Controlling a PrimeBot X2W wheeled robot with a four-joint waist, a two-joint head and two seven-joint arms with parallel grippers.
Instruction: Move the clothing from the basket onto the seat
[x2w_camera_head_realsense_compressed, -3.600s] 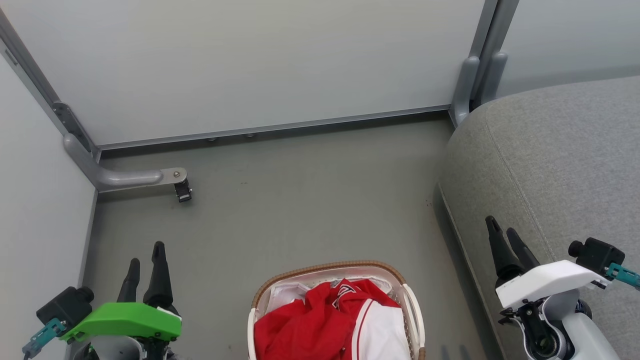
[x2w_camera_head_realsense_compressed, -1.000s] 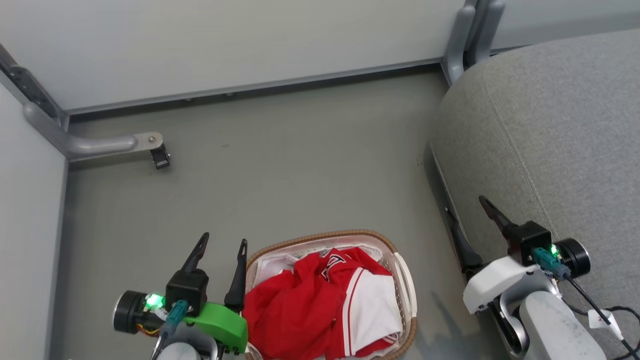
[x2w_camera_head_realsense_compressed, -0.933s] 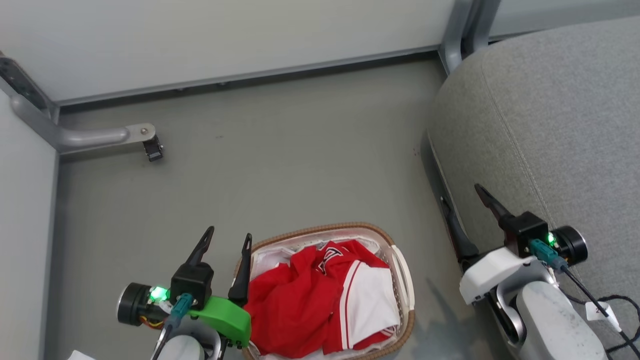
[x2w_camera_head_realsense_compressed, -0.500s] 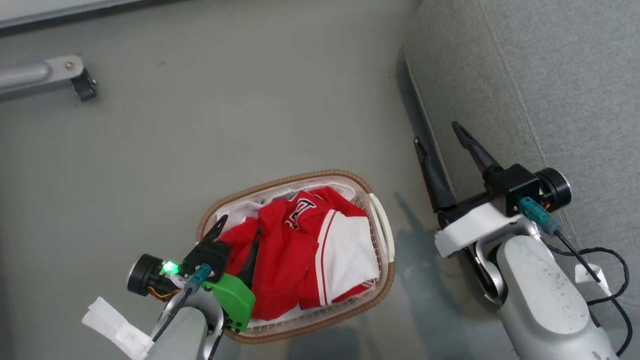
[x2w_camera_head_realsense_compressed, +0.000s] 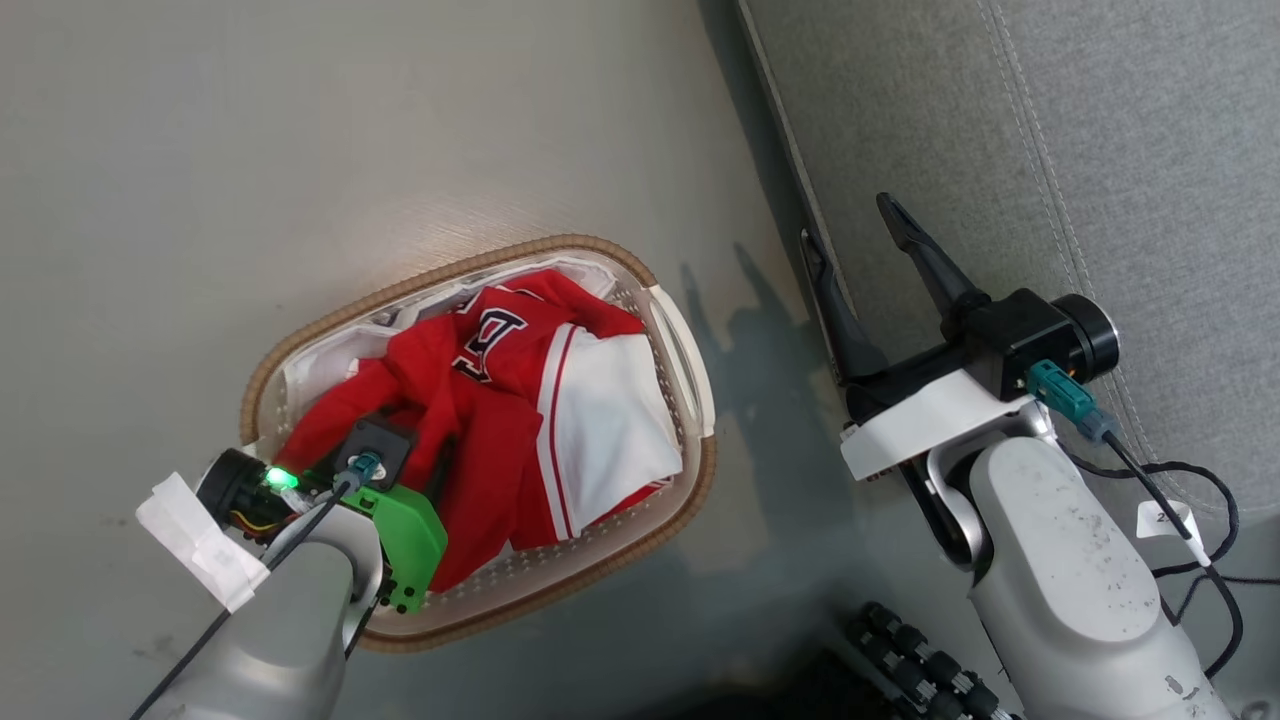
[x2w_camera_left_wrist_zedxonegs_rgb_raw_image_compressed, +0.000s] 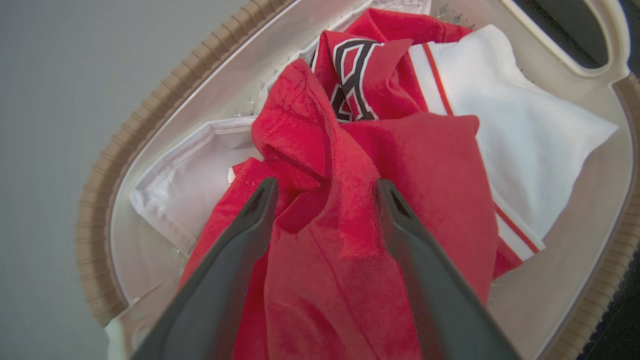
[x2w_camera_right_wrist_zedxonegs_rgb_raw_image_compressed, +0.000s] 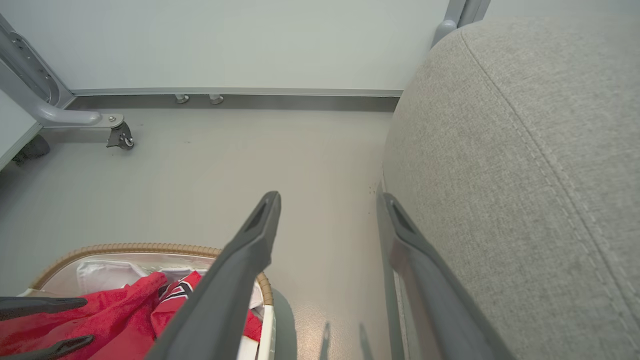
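The white basket (x2w_camera_head_realsense_compressed: 560, 245) with a brown woven rim stands on the floor, left of the grey seat (x2w_camera_head_realsense_compressed: 1000, 150). Red clothing (x2w_camera_head_realsense_compressed: 470, 400) fills it, including a jersey with white panels and dark lettering (x2w_camera_left_wrist_zedxonegs_rgb_raw_image_compressed: 500, 115). My left gripper (x2w_camera_left_wrist_zedxonegs_rgb_raw_image_compressed: 325, 187) reaches down into the basket, open, its two fingers straddling a raised fold of the red cloth. Over the strip of floor between basket and seat my right gripper (x2w_camera_head_realsense_compressed: 848, 222) hangs open and empty, close to the seat's front edge (x2w_camera_right_wrist_zedxonegs_rgb_raw_image_compressed: 525, 150). The basket rim (x2w_camera_right_wrist_zedxonegs_rgb_raw_image_compressed: 125, 247) also shows in the right wrist view.
A thin white liner (x2w_camera_left_wrist_zedxonegs_rgb_raw_image_compressed: 185, 170) lies under the clothing. A grey metal leg with a caster (x2w_camera_right_wrist_zedxonegs_rgb_raw_image_compressed: 120, 137) stands by the far wall panel. A black cable (x2w_camera_head_realsense_compressed: 1190, 520) trails from my right arm over the seat. Dark parts of my base (x2w_camera_head_realsense_compressed: 920, 660) sit at the bottom.
The head camera has tilted down, so the whole picture shifted. My left gripper has gone from beside the basket's rim down into the red clothing. The right gripper stays by the seat's edge.
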